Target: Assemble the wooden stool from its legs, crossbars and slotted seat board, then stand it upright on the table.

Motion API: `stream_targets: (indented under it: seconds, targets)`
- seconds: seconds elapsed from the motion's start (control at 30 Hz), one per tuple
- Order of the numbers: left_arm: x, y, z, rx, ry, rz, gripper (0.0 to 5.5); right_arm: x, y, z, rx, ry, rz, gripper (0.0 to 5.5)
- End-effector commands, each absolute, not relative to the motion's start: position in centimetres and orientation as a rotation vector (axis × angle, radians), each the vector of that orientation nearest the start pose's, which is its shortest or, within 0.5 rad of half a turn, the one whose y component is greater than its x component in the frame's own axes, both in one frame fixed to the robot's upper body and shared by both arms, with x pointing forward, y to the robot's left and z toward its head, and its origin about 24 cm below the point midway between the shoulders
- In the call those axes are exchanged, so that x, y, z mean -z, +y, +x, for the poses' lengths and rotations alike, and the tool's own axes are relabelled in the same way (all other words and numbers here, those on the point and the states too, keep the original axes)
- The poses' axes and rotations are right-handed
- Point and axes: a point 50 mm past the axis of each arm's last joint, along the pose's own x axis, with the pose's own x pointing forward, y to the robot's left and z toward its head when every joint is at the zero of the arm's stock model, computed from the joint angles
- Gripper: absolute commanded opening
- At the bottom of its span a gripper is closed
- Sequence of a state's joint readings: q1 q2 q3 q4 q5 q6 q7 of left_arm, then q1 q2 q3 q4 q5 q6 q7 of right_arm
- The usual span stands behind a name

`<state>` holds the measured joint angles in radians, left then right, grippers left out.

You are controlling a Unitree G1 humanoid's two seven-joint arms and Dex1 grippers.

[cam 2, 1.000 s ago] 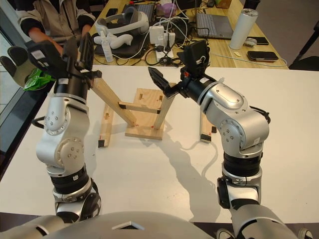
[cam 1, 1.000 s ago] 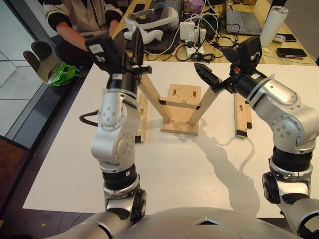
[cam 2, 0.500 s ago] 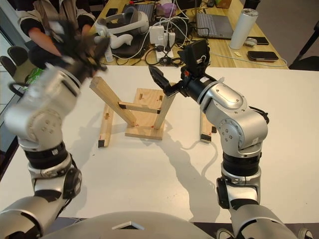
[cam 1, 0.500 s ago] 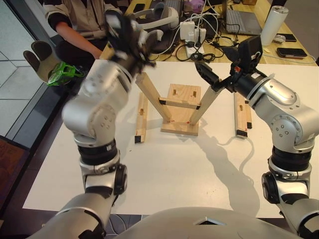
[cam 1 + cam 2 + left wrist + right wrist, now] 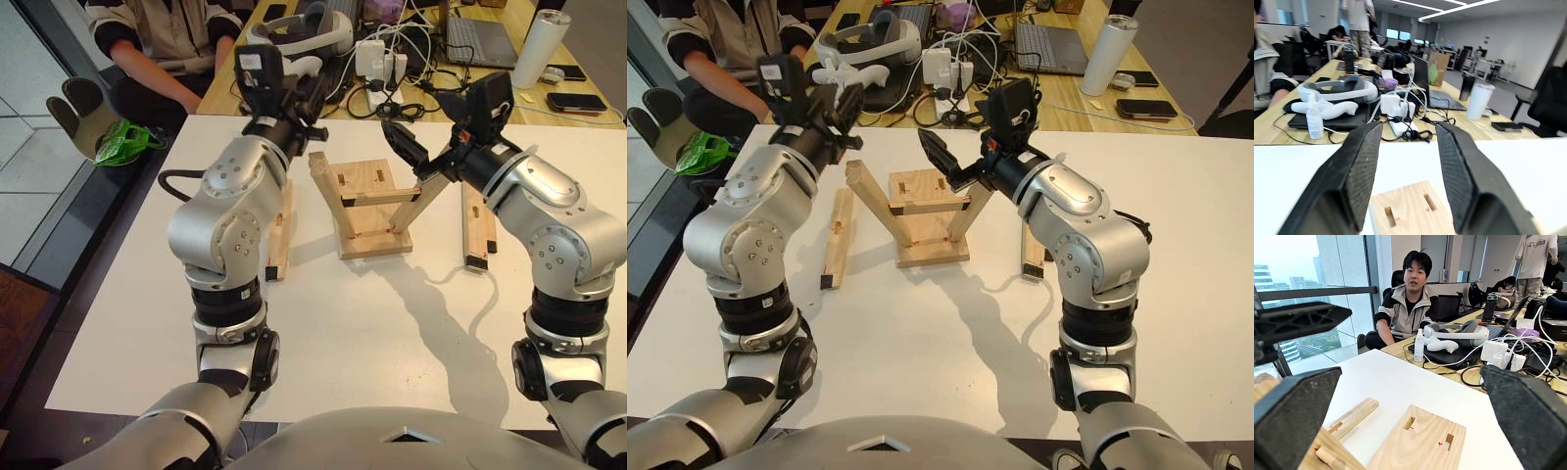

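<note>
Several loose wooden pieces lay flat on the white table [image 5: 392, 333] nearest me: one long piece [image 5: 835, 240] beside my left arm and a couple more [image 5: 475, 227] beside my right. Between them sat the slotted seat board [image 5: 370, 235], flat on the table, with two legs standing in it and leaning apart like a V. The left-hand leg [image 5: 331, 191] tilted toward my left arm and the right-hand leg [image 5: 419, 196] toward my right. A crossbar [image 5: 377, 198] joined them partway up.

Above that, my right gripper [image 5: 1411, 374] was at the top of the right-hand leg. Its fingers were spread wider than the wood, so it clamped nothing; I could not tell whether one finger touched the leg. My left gripper [image 5: 1409, 127] hung beyond the left-hand leg's top, clear of it, with its fingers parted and empty.

Farther off, past the table's far edge, a wooden desk [image 5: 1068, 116] carried a white headset [image 5: 299, 37], a tangle of cables [image 5: 387, 78], a laptop [image 5: 470, 39] and a white tumbler [image 5: 539, 49].
</note>
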<state>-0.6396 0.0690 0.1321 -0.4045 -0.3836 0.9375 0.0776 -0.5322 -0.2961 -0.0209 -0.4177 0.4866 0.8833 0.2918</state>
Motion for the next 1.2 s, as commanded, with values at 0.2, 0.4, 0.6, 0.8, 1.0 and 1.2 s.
stream_targets:
  seconds: [0.2,0.4,0.6,0.8,1.0,1.2]
  targets:
    - [-25.7,14.2,30.8,0.146,-0.257,-0.265,2.00,-23.4,-8.1,27.0,-0.758,-0.201,-0.040,5.40]
    - [-25.1,14.5,30.9,0.123,-0.247,-0.266,2.03,-19.2,-8.3,26.8,-0.700,-0.035,-0.057,4.87]
    - [-24.7,14.5,31.1,0.118,-0.232,-0.257,2.03,-15.6,-7.7,26.6,-0.646,0.096,-0.031,3.71]
    - [-24.8,14.6,31.2,0.115,-0.239,-0.243,2.03,-15.1,-6.5,26.3,-0.648,0.082,-0.066,3.55]
    - [-25.1,14.7,31.2,0.111,-0.253,-0.222,2.03,-17.0,-6.3,26.3,-0.615,-0.073,-0.101,3.55]
    - [-24.9,14.6,31.1,0.114,-0.251,-0.217,2.03,-10.2,-7.1,24.8,-0.645,0.305,-0.270,3.55]
